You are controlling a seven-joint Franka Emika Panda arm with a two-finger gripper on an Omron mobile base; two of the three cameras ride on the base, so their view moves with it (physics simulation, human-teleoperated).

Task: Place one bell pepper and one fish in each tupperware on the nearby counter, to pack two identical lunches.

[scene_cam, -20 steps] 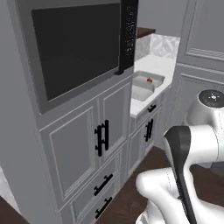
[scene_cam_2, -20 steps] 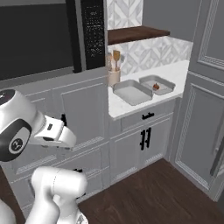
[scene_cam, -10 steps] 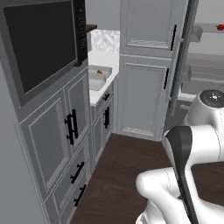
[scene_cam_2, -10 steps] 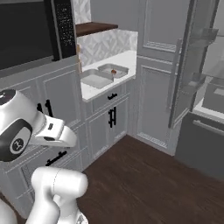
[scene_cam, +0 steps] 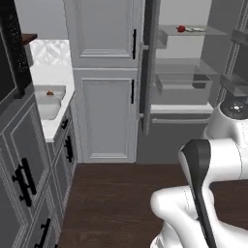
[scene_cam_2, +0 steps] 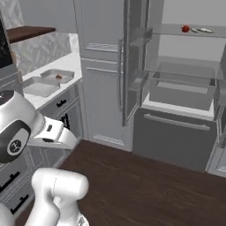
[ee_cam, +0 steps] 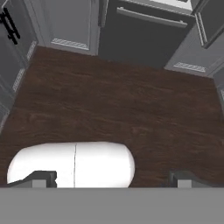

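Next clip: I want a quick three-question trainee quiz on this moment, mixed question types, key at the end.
1. True or false: the fridge door is shut.
2. Which item lies on the fridge's top shelf beside the fish? A) a bell pepper B) a cup C) a spoon
3. Fill in: the two tupperware containers sit on the ____ counter.

Key
1. False; it stands open.
2. A, the bell pepper.
3. White marble. One more red pepper already lies in the farther container.
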